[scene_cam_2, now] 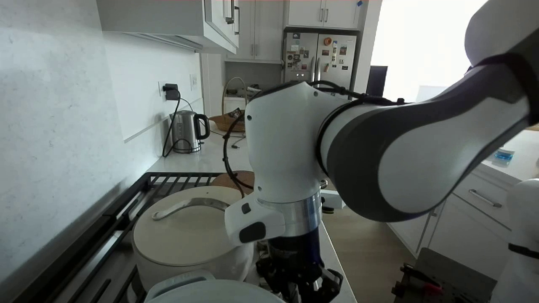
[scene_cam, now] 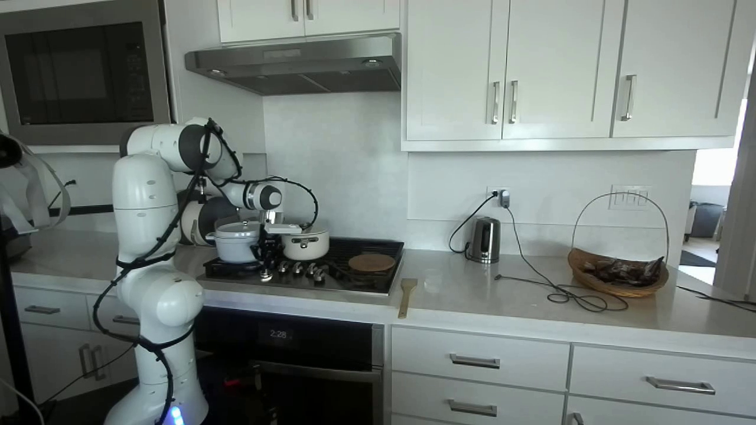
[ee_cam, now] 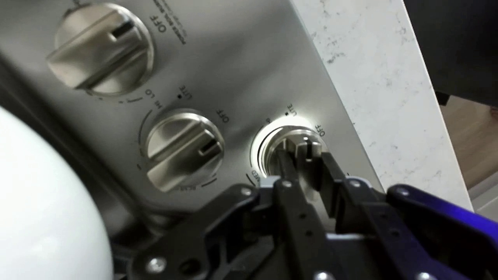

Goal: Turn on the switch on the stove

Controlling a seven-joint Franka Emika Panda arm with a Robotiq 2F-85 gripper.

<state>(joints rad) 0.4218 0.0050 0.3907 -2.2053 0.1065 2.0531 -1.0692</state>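
Observation:
The stove is a black cooktop with dark grates and a steel front panel; its grates also show in an exterior view. In the wrist view the steel panel carries several knobs. My gripper points down with its fingers on both sides of one knob's ridge, apparently touching it. A white ring glows around this knob, and its mark points differently from those of the neighbouring knobs. The gripper also shows in both exterior views, where its fingertips are hard to make out.
A white lidded pot and a pale blue-grey pot stand on the grates close to the gripper. A brown round board lies on the right grates. A wooden spatula lies on the counter. The range hood hangs above.

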